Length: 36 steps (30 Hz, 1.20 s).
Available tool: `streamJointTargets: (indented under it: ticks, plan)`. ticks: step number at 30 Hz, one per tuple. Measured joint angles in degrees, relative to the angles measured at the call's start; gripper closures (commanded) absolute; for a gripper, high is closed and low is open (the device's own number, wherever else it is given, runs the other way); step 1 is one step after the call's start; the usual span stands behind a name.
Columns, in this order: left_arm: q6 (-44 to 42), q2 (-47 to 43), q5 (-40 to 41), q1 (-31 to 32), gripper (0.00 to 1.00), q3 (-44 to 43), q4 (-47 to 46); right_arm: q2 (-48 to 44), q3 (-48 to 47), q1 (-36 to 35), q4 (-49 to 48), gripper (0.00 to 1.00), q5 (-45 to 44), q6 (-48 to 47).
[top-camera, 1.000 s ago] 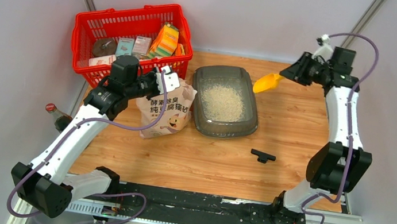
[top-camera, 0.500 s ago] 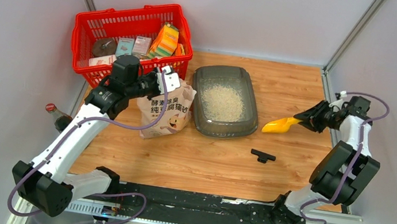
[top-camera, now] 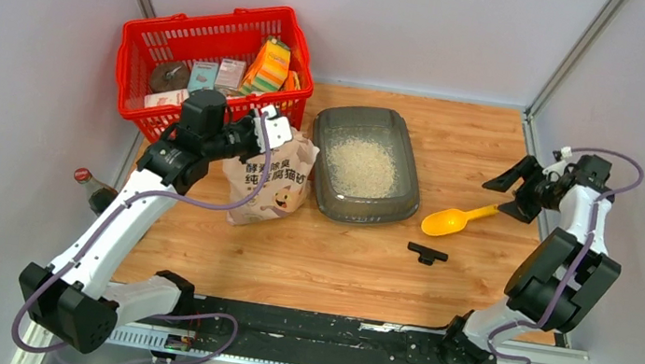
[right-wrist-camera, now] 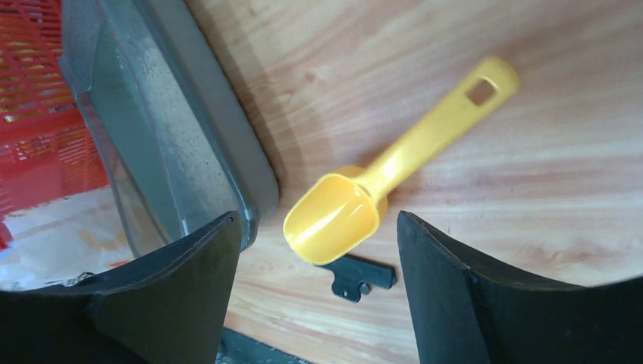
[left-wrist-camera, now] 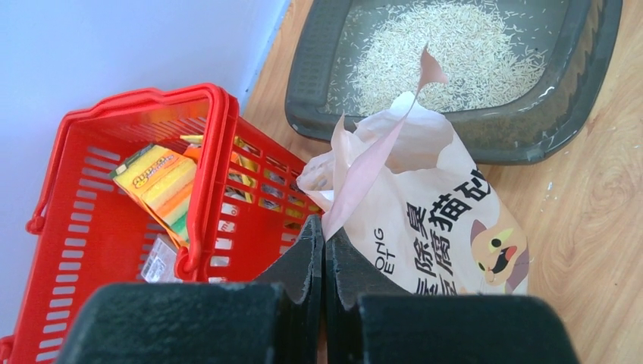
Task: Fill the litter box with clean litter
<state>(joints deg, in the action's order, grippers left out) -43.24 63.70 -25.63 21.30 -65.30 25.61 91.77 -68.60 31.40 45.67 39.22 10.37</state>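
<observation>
The dark grey litter box [top-camera: 325, 135] sits mid-table with a patch of pale clean litter [top-camera: 360, 166] inside; both also show in the left wrist view, the box [left-wrist-camera: 311, 91] and the litter [left-wrist-camera: 447, 57]. My left gripper [top-camera: 262, 127] is shut on the torn top edge of the beige cat-printed paper bag [top-camera: 269, 184], which stands left of the box [left-wrist-camera: 447, 227]. My right gripper [top-camera: 510, 194] is open and empty, right of the yellow scoop [top-camera: 450, 220], which lies on the table [right-wrist-camera: 356, 208].
A red mesh basket [top-camera: 145, 36] with boxes stands at the back left, beside the bag. A small black T-shaped part [top-camera: 427, 252] lies in front of the litter box. A bottle [top-camera: 90, 186] stands off the table's left edge. Walls close in at back and sides.
My right arm swung down from above the box's far right with the scoop, then let go of it; the scoop now lies on the table. The left arm has not moved.
</observation>
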Motion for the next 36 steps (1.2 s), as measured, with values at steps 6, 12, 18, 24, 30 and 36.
streamJointTargets:
  ticks: [6,12,18,24,30,36]
  plan:
    - [3.7,-2.6,-0.2,0.0,1.0,0.8,0.9,-4.2,-6.5,-9.2,0.5,0.19,-1.6,-8.4]
    - [5.9,-5.9,-0.6,0.0,1.0,2.3,1.7,-12.2,-6.3,-31.5,-4.9,0.17,3.8,-17.4]
    - [6.4,-8.5,-0.6,0.0,1.0,3.3,3.0,-11.3,-6.0,-47.0,-13.1,0.16,5.3,-23.2]
    - [5.6,-9.9,0.4,0.0,1.0,3.8,3.6,-5.2,-5.7,-56.4,-19.1,0.14,6.8,-28.9]
    - [5.4,-11.2,0.9,0.1,1.0,3.9,5.4,-1.0,-5.2,-61.3,-25.6,0.16,7.3,-30.1]
    - [5.9,-11.6,1.1,0.1,1.0,4.1,5.6,1.5,-4.3,-64.5,-33.2,0.16,7.9,-29.2]
